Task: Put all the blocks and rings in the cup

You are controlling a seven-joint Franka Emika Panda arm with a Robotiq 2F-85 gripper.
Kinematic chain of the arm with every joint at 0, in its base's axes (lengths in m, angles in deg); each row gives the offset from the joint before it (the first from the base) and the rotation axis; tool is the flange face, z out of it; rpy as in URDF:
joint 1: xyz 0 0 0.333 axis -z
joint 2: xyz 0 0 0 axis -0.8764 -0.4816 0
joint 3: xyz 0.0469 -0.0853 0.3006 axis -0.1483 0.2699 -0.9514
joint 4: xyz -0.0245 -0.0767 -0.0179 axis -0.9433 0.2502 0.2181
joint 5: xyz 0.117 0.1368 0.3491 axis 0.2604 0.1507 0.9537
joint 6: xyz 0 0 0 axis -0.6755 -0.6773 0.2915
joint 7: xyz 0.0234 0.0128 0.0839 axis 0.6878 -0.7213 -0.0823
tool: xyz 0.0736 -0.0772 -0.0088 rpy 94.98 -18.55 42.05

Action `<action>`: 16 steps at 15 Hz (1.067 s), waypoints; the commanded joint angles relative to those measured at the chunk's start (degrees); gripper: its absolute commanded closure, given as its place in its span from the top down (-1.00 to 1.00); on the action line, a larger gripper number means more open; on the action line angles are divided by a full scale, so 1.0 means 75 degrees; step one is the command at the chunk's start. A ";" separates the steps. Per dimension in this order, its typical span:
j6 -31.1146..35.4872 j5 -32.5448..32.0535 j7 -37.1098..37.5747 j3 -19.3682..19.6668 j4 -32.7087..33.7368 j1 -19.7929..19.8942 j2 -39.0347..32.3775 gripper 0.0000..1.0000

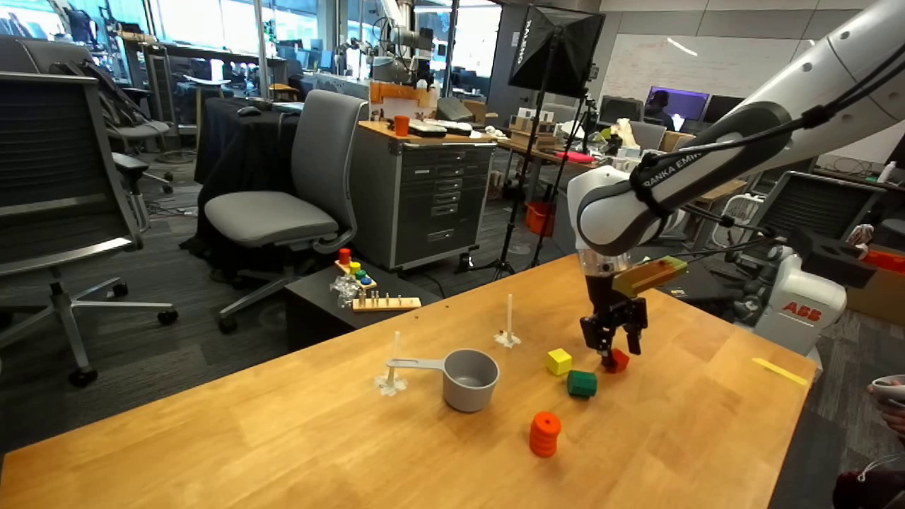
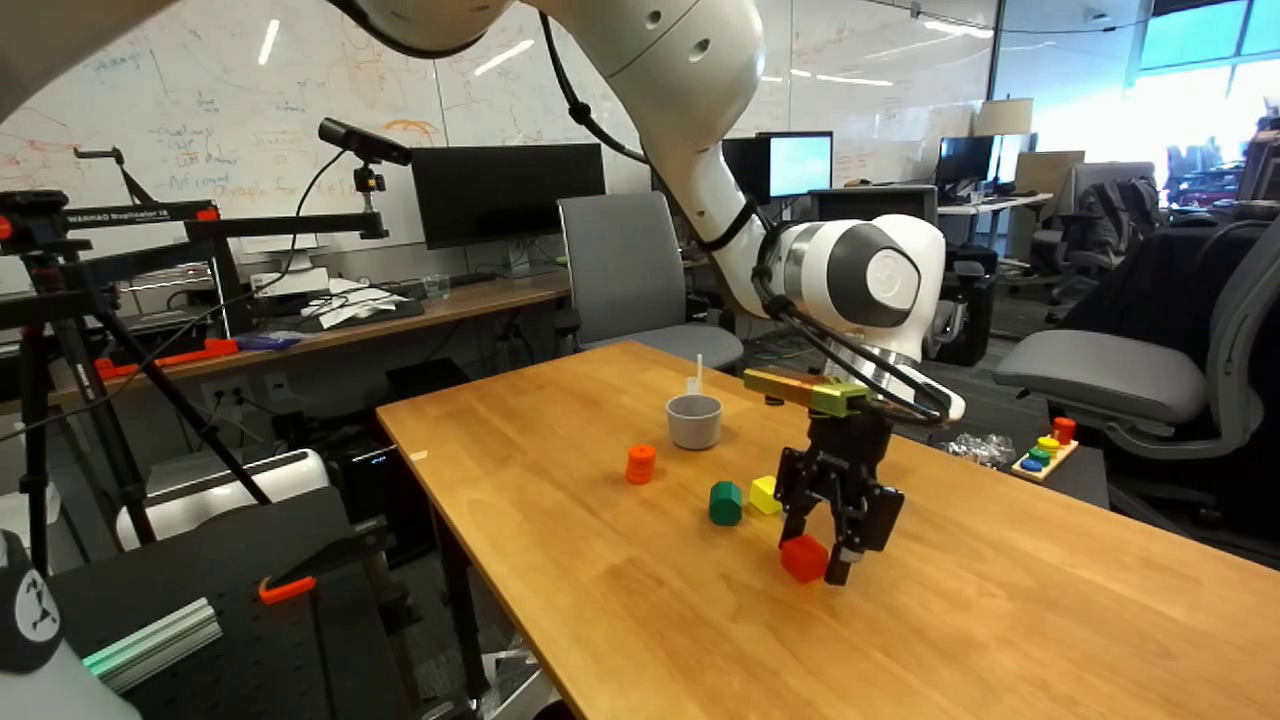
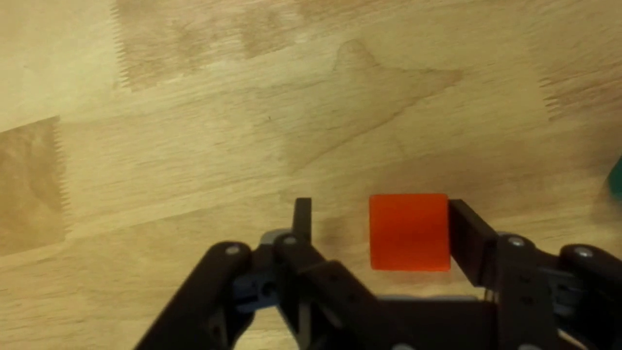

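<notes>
My gripper (image 3: 379, 214) is open around the red block (image 3: 409, 232) on the table. The right-hand finger (image 3: 466, 238) in the wrist view meets the block's side or nearly so, while a gap separates the block from the left-hand finger (image 3: 302, 218). Close by in both exterior views lie the yellow block (image 1: 558, 362) and the green block (image 1: 582, 384); the green one just enters the wrist view's right edge. Orange rings (image 1: 544, 435) are stacked upright. The grey cup (image 1: 469, 385) stands upright beyond these pieces, its handle (image 1: 416, 364) pointing sideways.
Two thin white pegs, a nearer peg (image 1: 394, 357) by the cup handle and a farther peg (image 1: 509, 314), rise from the table. A dark side stand beside the table carries a wooden peg board (image 1: 387, 304) and a small coloured toy (image 2: 1045, 450).
</notes>
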 commanded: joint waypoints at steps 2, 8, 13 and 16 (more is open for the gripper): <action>-0.0182 0.0175 -0.0201 -0.0140 0.0273 0.0176 0.0002 -0.34; -0.0034 0.0632 -0.0338 -0.0283 0.0086 0.0380 0.0532 -0.72; 0.0173 0.0980 -0.0591 -0.0678 -0.0205 0.0186 0.1574 -0.72; 0.0235 0.1179 -0.0742 -0.1037 -0.0164 0.0063 0.1945 -0.72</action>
